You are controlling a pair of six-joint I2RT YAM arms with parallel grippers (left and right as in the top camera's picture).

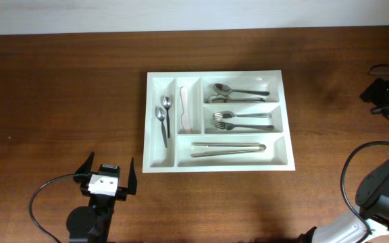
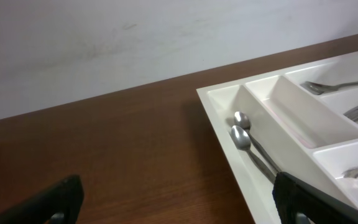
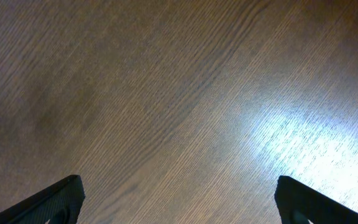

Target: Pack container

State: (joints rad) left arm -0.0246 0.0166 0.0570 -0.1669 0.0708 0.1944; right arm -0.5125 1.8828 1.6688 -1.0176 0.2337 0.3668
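The container sits flat at the middle of the bench, long sides running left to right. It already holds cutlery: two small spoons in the left narrow compartment, a pale pink item in the next, larger spoons, forks and long metal utensils in the three wide ones.

End effector state:
- The left end effector is spread wide and empty, just off the container's near-left corner.
- The right end effector is spread wide and empty over bare bench. It is well to the right of the container.

Handling assessment:
- The container appears to be stiff moulded plastic, light in itself but weighted by loose metal.
- Its glossy walls are likely slippery.
- The cutlery will probably slide if the container is tilted.

Recommended hold: pinch the raised outer rim at a side wall, not the thin inner dividers. Keep the container level. Holding opposite short sides would limit twisting.
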